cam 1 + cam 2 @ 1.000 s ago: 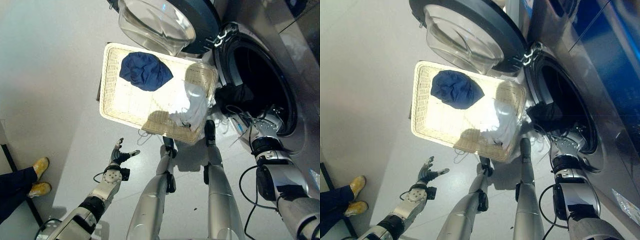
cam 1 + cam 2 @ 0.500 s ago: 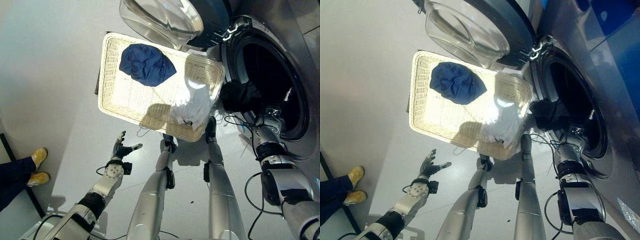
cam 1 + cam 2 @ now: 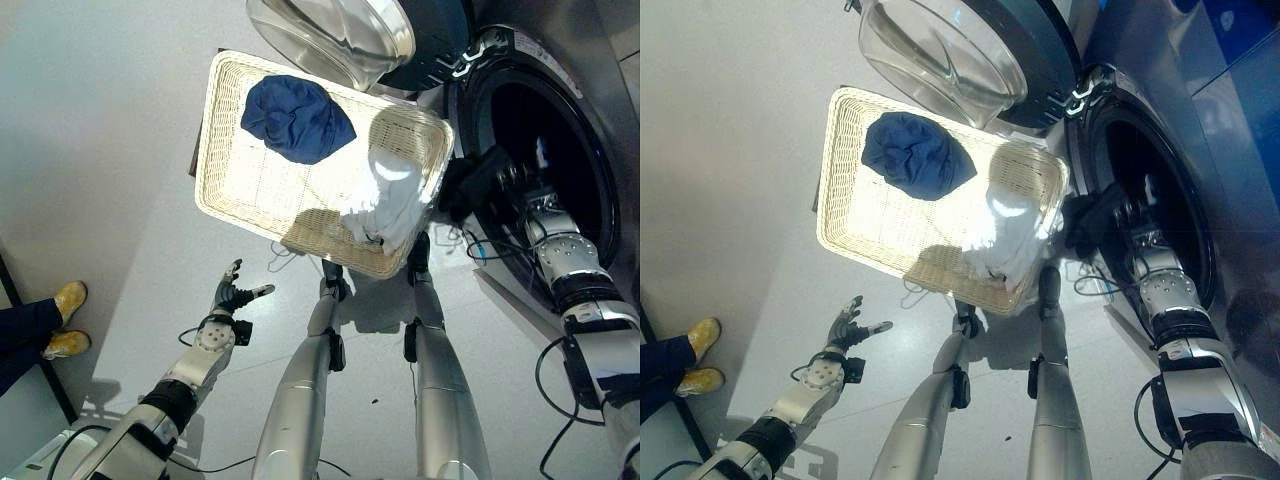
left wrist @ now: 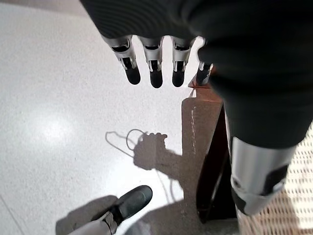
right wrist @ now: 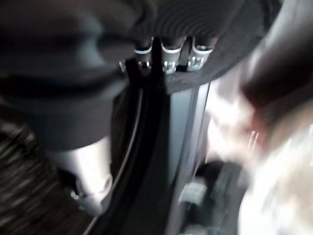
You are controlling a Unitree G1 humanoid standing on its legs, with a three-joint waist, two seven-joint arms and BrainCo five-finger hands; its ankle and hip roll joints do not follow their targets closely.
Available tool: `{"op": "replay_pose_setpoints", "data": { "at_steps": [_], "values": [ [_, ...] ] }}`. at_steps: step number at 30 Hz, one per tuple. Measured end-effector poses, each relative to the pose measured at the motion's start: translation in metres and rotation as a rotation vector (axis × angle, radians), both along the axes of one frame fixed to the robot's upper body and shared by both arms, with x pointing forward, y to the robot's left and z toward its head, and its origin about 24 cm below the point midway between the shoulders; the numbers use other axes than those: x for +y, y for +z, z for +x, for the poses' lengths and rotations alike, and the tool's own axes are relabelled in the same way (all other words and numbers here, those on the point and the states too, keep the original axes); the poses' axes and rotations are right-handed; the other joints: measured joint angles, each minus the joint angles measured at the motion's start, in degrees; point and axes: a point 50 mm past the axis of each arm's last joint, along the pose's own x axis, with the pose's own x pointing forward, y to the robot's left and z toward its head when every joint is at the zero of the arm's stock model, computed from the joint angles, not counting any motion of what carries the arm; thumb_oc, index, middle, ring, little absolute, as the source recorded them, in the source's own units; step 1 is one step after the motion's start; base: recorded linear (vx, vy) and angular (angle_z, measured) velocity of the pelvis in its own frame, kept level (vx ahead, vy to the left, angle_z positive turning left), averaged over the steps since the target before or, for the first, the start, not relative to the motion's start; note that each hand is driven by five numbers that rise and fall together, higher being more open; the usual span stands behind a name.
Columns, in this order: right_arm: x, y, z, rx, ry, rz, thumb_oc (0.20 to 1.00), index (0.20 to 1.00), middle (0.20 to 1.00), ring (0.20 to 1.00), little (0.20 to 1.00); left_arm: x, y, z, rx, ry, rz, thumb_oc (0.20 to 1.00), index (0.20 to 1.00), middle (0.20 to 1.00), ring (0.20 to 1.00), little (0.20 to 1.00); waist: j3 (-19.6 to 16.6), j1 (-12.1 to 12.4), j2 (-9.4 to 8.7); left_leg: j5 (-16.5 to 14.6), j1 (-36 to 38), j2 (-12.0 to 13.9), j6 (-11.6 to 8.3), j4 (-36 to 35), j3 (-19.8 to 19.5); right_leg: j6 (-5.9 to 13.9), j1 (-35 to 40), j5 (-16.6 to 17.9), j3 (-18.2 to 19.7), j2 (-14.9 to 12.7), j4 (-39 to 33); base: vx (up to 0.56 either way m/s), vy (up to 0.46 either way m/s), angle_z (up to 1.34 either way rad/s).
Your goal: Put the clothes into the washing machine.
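Left eye view shows my right hand at the washing machine's round opening, with a dark garment draped at the lip beside it; I cannot tell how its fingers sit around the cloth. A blue garment and a white one lie in the wicker basket on the floor. My left hand hangs low, fingers spread, holding nothing. To do this well, I judge I should push the dark cloth past the rim, deep into the drum, so nothing trails out.
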Motion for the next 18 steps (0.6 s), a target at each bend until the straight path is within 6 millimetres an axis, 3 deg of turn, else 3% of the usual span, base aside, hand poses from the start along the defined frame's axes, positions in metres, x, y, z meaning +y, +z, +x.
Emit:
{"op": "replay_pose_setpoints", "data": {
  "at_steps": [5, 8, 11, 13, 18],
  "values": [
    [-0.006, 0.043, -0.013, -0.273, -0.103, 0.128, 1.0, 1.0, 1.0, 1.0, 1.0, 0.003, -0.005, -0.006, 0.003, 0.023, -0.001, 1.0, 1.0, 1.0, 1.0, 1.0, 0.09, -0.26, -0.14, -0.05, 0.0, 0.05, -0.03, -0.17, 0.65, 0.01, -0.19, -0.01, 0.59, 0.12, -0.25, 0.0, 0.039, -0.04],
    [-0.008, 0.053, -0.02, -0.368, -0.176, 0.231, 1.0, 1.0, 1.0, 1.0, 1.0, 0.002, -0.007, -0.007, 0.005, 0.023, -0.005, 1.0, 1.0, 1.0, 1.0, 1.0, 0.11, -0.03, -0.17, -0.02, 0.0, 0.01, 0.02, -0.3, 1.36, -0.21, -0.48, 0.2, 1.23, 0.16, -0.4, 0.02, 0.079, -0.08],
    [-0.019, 0.056, -0.032, -0.46, -0.373, 0.406, 1.0, 1.0, 1.0, 1.0, 1.0, 0.001, -0.006, -0.008, -0.01, 0.02, -0.012, 1.0, 1.0, 1.0, 1.0, 1.0, 0.11, 0.15, -0.17, 0.03, 0.13, -0.08, 0.13, -0.9, 1.69, -0.5, -0.5, 0.79, 1.69, 0.16, -1.34, 0.02, 0.068, -0.08],
    [-0.026, 0.054, -0.039, -0.468, -0.502, 0.482, 1.0, 1.0, 1.0, 1.0, 1.0, 0.001, -0.006, -0.008, -0.009, 0.021, -0.014, 1.0, 1.0, 1.0, 1.0, 1.0, 0.13, 0.19, -0.19, 0.09, 0.14, -0.14, 0.21, -1.37, 2.06, -0.53, -0.63, 1.02, 1.97, 0.17, -1.85, 0.02, 0.075, -0.08],
    [-0.056, 0.04, -0.069, -0.206, -1.055, 0.623, 1.0, 1.0, 1.0, 1.0, 1.0, 0.002, -0.005, -0.007, -0.006, 0.031, -0.04, 1.0, 1.0, 1.0, 1.0, 1.0, 0.12, 0.59, -0.18, 0.0, 0.2, -0.43, 0.17, -1.94, 2.92, -0.41, -1.38, 1.11, 2.84, -0.05, -1.95, 0.01, 0.05, -0.09]
  ]
}}
